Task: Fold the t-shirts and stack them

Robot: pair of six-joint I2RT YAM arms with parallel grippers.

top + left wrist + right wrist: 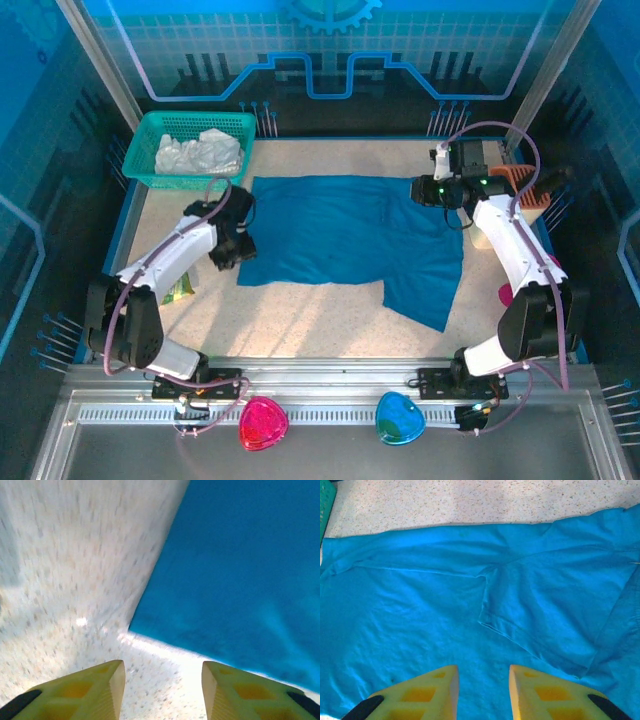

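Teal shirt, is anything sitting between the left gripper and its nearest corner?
Nothing visible does. In the left wrist view, bare table is all that lies between the open left gripper and the corner of the teal shirt.

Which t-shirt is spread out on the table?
The teal-blue t-shirt, lying flat; the white one sits bunched up in the green basket.

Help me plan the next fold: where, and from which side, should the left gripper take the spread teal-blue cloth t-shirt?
Probably its near-left corner, approached from the left over the speckled table. The teal-blue cloth t-shirt lies flat there with a free edge, and the open left gripper hovers just beside that corner.
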